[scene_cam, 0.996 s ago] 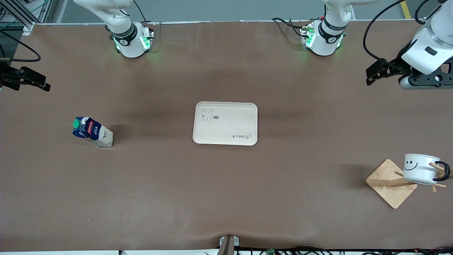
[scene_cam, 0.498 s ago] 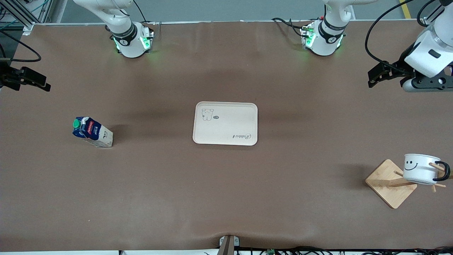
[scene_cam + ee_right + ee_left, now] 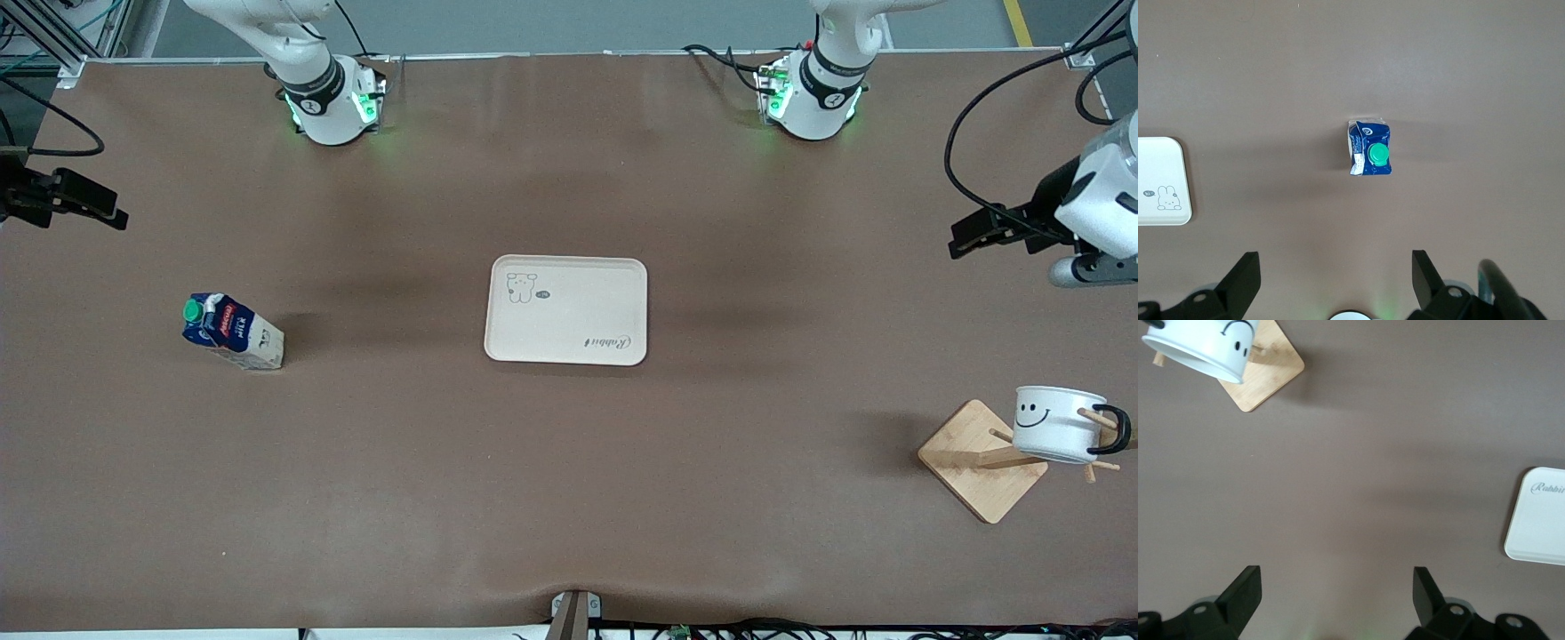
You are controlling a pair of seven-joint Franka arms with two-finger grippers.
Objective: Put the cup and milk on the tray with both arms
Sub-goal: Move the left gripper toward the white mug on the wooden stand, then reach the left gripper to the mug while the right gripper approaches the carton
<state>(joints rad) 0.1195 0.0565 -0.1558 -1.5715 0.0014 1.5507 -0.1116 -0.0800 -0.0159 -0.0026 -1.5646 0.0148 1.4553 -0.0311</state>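
Both tools spread, empty: left tool now nearer cup; right tool unmoved above milk.

The worktop is covered in plain brown matting. A cream tray with rounded corners lies flat at its middle, empty, an animal drawing in one corner and script lettering in another. Toward the right arm's end stands a milk carton, upright, its green cap on top. Toward the left arm's end, nearer the front camera than the tray, sits a square wooden stand base turned cornerwise.
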